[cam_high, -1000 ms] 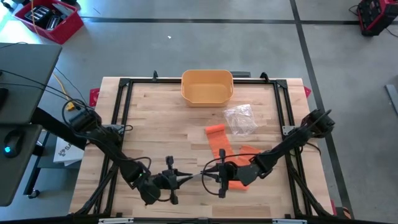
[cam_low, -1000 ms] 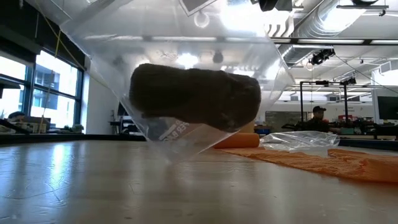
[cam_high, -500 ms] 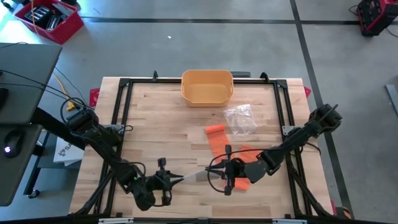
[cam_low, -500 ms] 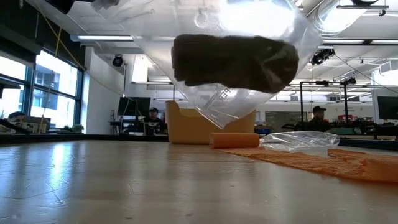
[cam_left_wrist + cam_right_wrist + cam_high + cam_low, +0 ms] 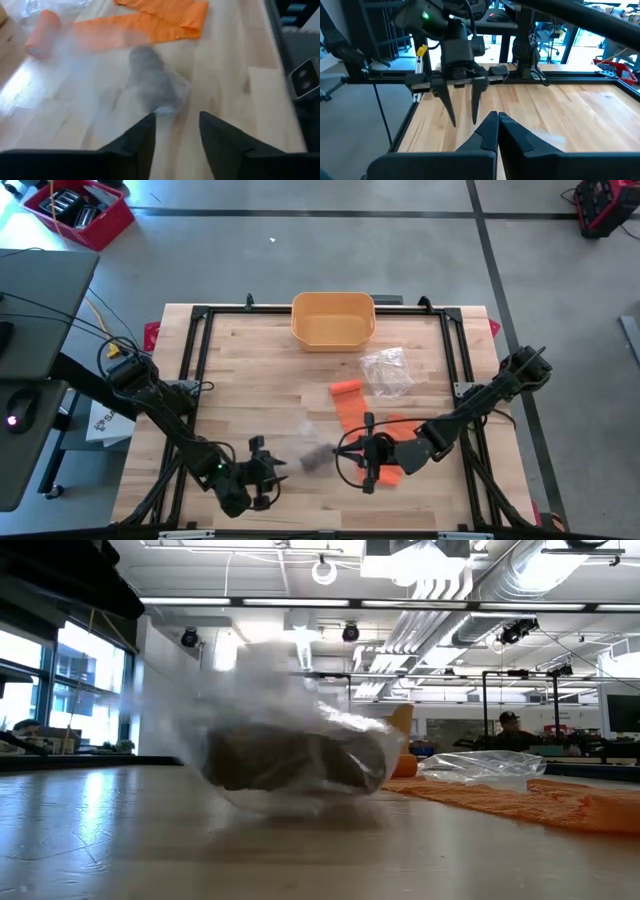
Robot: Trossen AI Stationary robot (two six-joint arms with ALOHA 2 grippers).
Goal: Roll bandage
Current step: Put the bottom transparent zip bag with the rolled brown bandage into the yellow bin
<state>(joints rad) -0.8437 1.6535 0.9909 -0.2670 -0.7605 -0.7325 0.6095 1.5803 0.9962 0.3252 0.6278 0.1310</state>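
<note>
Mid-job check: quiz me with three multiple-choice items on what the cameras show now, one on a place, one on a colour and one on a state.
1. Where is the clear bag with the dark roll?
A. In the yellow bin
B. On the table between the two hands
C. Lifted in the left hand

2. What colour is the unrolled bandage strip?
A. Orange
B. Blue
C. White

3. How is the left hand?
A. Open, holding nothing
B. Shut on the bag
C. Shut on the strip

Answers:
1 B: the bag lies on the table between the left hand and the right hand.
2 A: the strip is orange.
3 A: its fingers are spread, the bag lying beyond them.
</note>
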